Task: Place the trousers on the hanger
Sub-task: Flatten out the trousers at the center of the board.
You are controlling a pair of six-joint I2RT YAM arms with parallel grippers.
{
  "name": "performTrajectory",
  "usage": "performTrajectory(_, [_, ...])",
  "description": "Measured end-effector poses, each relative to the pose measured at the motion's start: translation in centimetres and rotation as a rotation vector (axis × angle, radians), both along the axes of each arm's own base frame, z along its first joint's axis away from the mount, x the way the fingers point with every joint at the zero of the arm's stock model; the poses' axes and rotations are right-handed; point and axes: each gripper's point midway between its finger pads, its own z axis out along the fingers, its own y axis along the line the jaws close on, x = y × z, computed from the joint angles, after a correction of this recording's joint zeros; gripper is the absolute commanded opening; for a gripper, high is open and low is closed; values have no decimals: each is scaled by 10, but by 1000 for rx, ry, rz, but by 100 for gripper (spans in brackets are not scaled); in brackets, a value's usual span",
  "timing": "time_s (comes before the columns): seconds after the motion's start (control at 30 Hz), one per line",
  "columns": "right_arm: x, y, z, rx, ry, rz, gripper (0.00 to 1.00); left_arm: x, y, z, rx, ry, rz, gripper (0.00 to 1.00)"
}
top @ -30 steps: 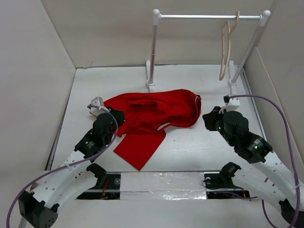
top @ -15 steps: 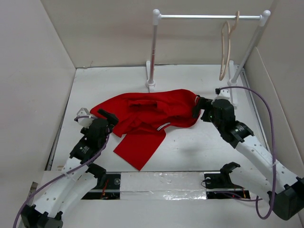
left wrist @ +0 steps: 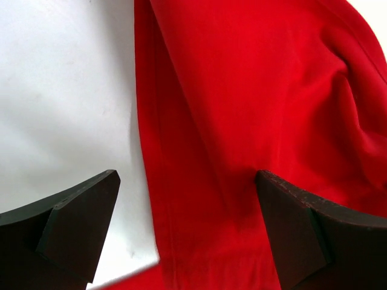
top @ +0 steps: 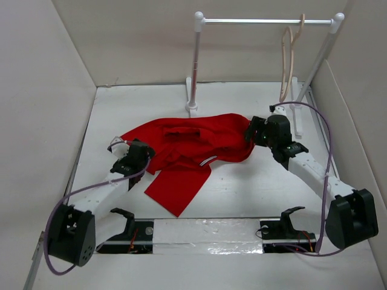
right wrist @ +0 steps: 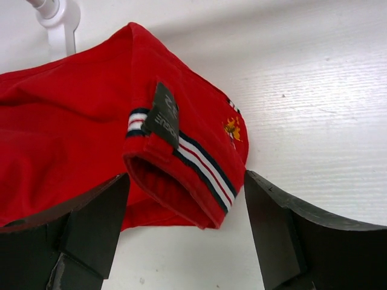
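Trousers [top: 193, 145] heaped centre, hanger [top: 288, 60] at 1 o'clock; grasp step, left gripper [left wrist: 186, 181] open astride their 9 o'clock edge, right gripper [right wrist: 186, 178] open round their 3 o'clock end, next close both.

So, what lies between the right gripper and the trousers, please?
Nothing; the right wrist view shows the striped cuff of the trousers between the open fingers of the right gripper.

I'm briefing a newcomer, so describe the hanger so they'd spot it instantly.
At the back of the table stands a white-posted rack with a silver bar. Near its right end hangs the hanger, thin pale wood, the only thing on that bar.
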Motion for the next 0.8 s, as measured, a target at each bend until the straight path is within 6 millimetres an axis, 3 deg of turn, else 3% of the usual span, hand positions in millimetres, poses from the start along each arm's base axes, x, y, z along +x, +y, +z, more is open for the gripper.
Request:
performTrajectory(0.03, [3,2,-1,3,1,6,76,5,1,-5,-8,9,7,90])
performTrajectory(0.07, [6,4,0,9,-6,11,65,10,1,-10,-12,13,11,84])
performTrajectory(0.13, [10,6,-1,18,-12,16,54,19,1,-17,-16,19,17,76])
performTrajectory(0.17, [13,7,1,22,-22,17,40,23,-1,-19,-16,19,12,72])
performTrajectory(0.23, [17,9,6,34,-47,21,26,30,-3,-19,-16,11,7,59])
performTrajectory(0.27, [19,9,8,37,-57,19,11,35,-4,-17,-16,0,6,49])
performTrajectory(0.3, [20,8,9,39,-65,19,4,41,-6,-13,-19,-17,6,29])
performTrajectory(0.37, [22,9,13,45,-79,19,0,52,-6,-5,-25,-51,11,6])
performTrajectory(0.4, [22,9,14,46,-81,18,0,58,-6,-1,-23,-60,11,0])
performTrajectory(0.57, [10,5,43,65,-148,18,0,95,7,38,-15,-134,39,0])
performTrajectory(0.7, [-19,-4,98,100,-279,19,0,121,29,92,-13,-239,72,0])
performTrajectory(0.8, [-46,-11,134,125,-358,26,0,127,60,135,-10,-323,128,0])
